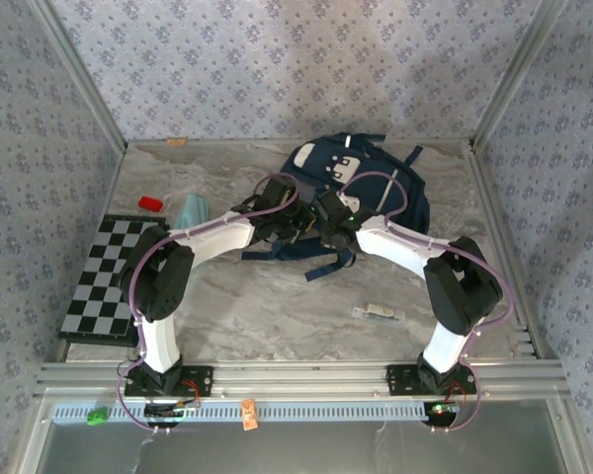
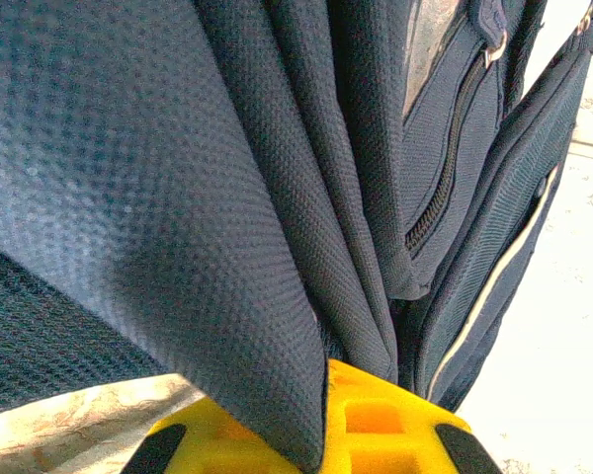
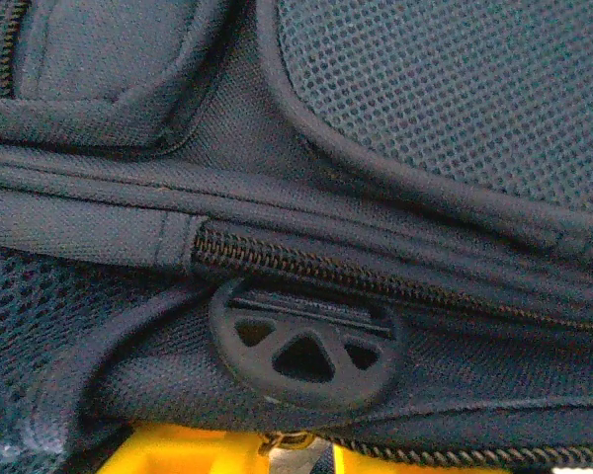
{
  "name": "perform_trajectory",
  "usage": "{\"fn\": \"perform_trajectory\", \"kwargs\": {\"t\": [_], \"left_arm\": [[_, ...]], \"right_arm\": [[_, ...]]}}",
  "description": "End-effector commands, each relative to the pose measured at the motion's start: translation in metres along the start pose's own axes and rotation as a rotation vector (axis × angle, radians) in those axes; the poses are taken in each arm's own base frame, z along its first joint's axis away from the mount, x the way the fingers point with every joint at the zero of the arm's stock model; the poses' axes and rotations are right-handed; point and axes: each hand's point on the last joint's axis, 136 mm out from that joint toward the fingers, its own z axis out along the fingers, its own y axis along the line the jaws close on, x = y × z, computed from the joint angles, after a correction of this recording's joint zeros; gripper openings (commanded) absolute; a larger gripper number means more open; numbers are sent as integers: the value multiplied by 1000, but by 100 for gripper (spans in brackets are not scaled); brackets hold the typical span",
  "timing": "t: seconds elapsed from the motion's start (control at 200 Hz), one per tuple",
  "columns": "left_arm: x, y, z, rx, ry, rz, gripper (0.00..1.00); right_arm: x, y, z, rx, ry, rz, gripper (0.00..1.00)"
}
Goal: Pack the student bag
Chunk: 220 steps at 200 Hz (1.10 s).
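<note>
The student bag [image 1: 371, 183], a navy-blue backpack with white patches, lies at the back middle of the table, straps trailing toward me. My left gripper [image 1: 293, 223] is at its near left edge. In the left wrist view a fold of the bag's fabric [image 2: 227, 257] drops between the yellow jaws of the left gripper [image 2: 321, 434], which are shut on it. My right gripper [image 1: 330, 223] presses against the bag beside the left one. In the right wrist view a zipper [image 3: 376, 281] and a round black plastic ring [image 3: 306, 346] sit just above the right gripper [image 3: 301, 459], with a small metal zipper pull [image 3: 292, 440] in the narrow gap between its jaws.
A black-and-white checkered board [image 1: 104, 276] lies at the left edge. A small red object [image 1: 151, 203] and a pale blue item [image 1: 191, 212] sit behind it. A small grey-white piece [image 1: 378, 313] lies on the marble tabletop [image 1: 277, 306] near the right arm.
</note>
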Motion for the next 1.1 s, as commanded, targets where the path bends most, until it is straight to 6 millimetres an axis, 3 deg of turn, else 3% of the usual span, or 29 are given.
{"fn": "perform_trajectory", "kwargs": {"t": [0.0, 0.275, 0.295, 0.335, 0.475, 0.595, 0.775, 0.915, 0.984, 1.094], "left_arm": [[14, -42, -28, 102, 27, 51, 0], [-3, -27, -30, 46, -25, 69, 0], [-5, -26, -31, 43, -29, 68, 0], [-11, -22, -31, 35, -37, 64, 0], [-34, -10, -34, 15, -65, 42, 0], [-54, 0, -38, -7, -94, 25, 0], [-90, 11, -43, -56, -127, 48, 0], [-124, 20, -45, -97, -163, 72, 0], [-135, 16, -37, -96, -146, 97, 0], [-142, 6, -19, -76, -94, 99, 0]], "right_arm": [[-21, -8, -3, 57, -62, -7, 17], [-16, -20, -24, 70, -61, -33, 3], [-4, -29, -20, 89, -35, -46, 2], [1, -32, -22, 84, -24, -52, 0], [20, -36, -25, 35, 26, -92, 0], [38, -52, -27, 46, 70, -118, 0], [46, -77, -37, 26, 90, -63, 0], [55, -99, -47, 98, 121, -139, 0], [54, -89, -49, 45, 126, -163, 0], [58, -37, -54, -134, 144, -239, 0]]}}
